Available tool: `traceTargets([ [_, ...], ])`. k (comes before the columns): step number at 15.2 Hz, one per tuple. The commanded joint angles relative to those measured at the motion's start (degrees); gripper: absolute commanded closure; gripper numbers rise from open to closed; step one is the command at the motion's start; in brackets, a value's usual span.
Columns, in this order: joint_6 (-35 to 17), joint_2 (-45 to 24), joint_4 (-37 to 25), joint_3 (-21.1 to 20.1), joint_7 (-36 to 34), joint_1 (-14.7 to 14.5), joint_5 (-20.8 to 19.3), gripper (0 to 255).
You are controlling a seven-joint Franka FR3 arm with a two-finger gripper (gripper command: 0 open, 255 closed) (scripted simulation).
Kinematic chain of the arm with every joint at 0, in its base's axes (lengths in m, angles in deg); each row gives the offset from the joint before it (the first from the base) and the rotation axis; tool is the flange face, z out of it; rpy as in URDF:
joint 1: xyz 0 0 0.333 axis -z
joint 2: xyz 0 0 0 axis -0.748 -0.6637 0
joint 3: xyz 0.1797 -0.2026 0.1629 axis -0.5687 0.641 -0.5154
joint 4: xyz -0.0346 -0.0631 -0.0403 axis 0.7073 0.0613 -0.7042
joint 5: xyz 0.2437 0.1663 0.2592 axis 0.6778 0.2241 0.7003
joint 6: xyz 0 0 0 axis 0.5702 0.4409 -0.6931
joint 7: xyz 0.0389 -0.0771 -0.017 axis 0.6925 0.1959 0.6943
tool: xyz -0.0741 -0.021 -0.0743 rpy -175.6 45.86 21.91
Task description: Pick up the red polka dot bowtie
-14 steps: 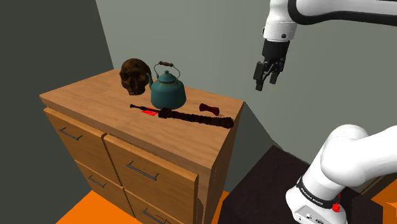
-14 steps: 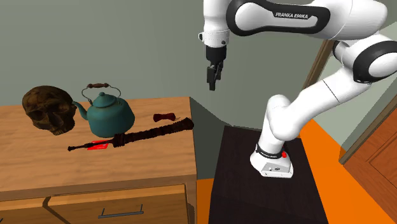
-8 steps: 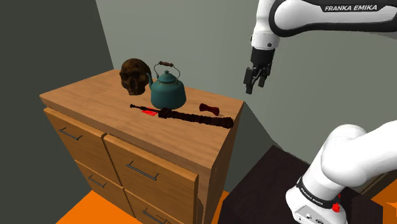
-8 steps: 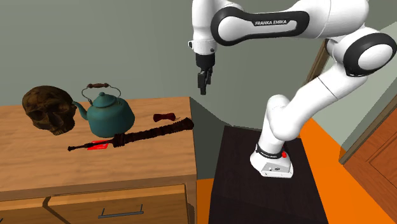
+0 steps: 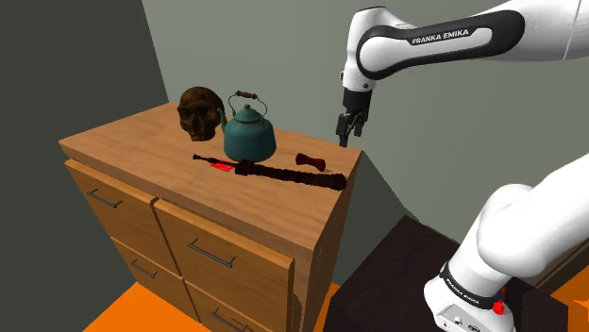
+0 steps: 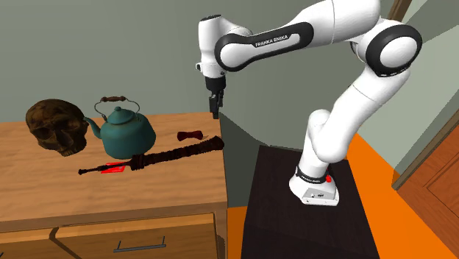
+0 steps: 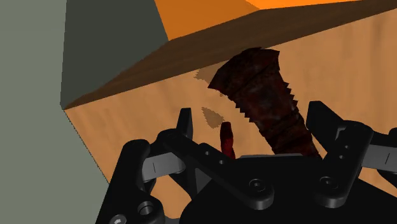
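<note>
The skull (image 5: 199, 111), kettle (image 5: 249, 135) and bowtie (image 5: 311, 161) are sitting left to right in the shoulder view on the worktop (image 5: 123, 146), the club (image 5: 283, 174) lying just before kettle and bowtie.

Arm (image 6: 346, 110): white rounded links, dark grey bands at the joints; white "FRANKA EMIKA" lettering (image 5: 444, 38) on one dark band; black ring (image 5: 467, 286) with small white print round the base link; red button (image 5: 497, 307) beside it; gripper (image 5: 346, 130) all black, blocky; round screw heads (image 7: 256, 184) on its body.

Dark red bowtie (image 5: 310, 160), teal kettle (image 5: 249, 138), brown skull (image 5: 198, 111), black tool (image 5: 344, 140)
</note>
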Motion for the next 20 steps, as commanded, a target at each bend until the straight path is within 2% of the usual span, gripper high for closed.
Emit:
traceTargets([
  [1,-2.8,-3.9,-1.3,0.6,2.3,-0.3,0.1,0],
  [12,-13.3,-27.0,-14.1,1.2,13.6,-1.5,2.1,0],
  [20,-18.9,-29.8,-11.3,1.2,14.0,-1.4,2.3,0],
])
